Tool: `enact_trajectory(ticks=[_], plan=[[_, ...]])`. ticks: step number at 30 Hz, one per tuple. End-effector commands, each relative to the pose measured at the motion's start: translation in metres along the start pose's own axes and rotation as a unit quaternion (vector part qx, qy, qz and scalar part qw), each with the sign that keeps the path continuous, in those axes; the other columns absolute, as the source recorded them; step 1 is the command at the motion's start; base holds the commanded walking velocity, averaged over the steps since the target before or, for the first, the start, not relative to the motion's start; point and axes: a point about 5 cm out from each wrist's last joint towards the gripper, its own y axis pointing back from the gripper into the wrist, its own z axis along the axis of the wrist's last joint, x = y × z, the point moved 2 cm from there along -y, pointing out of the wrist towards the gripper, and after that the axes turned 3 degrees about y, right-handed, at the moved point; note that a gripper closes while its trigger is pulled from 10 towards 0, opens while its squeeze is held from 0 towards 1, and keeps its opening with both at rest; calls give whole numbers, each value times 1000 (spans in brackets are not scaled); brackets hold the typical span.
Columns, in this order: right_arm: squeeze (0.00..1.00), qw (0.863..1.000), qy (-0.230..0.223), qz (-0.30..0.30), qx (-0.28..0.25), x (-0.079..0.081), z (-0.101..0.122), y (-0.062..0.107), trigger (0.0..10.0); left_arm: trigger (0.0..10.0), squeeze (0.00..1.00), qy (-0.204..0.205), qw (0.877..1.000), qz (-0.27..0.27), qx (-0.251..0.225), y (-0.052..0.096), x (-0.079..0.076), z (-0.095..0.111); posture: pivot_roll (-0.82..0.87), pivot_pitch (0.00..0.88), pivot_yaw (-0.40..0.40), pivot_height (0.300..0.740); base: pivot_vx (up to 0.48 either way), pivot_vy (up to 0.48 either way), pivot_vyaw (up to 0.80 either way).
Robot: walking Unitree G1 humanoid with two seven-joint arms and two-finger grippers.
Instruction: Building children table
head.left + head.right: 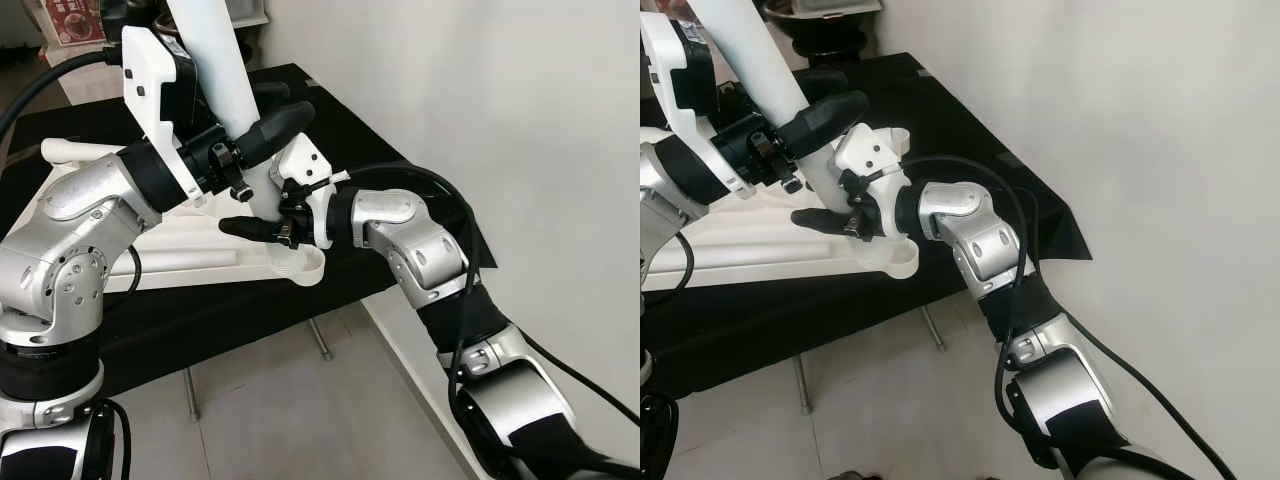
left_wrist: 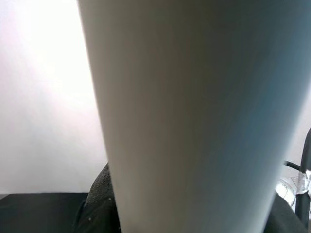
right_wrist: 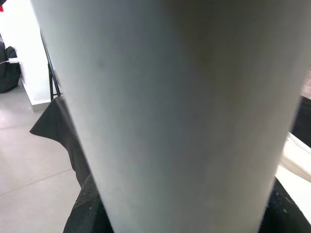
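I see the white table leg [image 1: 225, 75] standing tilted in the corner socket [image 1: 297, 262] of the white tabletop [image 1: 190, 240], which lies on the black-covered table [image 1: 350, 140]. The left gripper [image 1: 262, 140] grasps the leg higher up, and the right gripper [image 1: 262, 215] clamps it near the socket.

A white table leg [image 1: 215, 60] stands tilted in the corner socket [image 1: 298, 263] of the upturned white tabletop [image 1: 190, 250].

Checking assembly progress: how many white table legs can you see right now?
2. One leg stands tilted in the corner socket of the white tabletop, gripped by the left gripper and right gripper. Another lies at the far left. Others may be hidden.
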Motion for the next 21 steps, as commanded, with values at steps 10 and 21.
enact_trajectory(ticks=[10,21], plan=[[0,991,-30,-127,-26,-33,6,6,0,10000,1000,-15,990,49,-129,2,10,55,-70,90,22,740,0,0,0],[0,947,-58,-310,-65,-90,11,59,0,10000,1000,-72,966,187,-161,58,31,99,-39,130,11,740,0,0,0]])
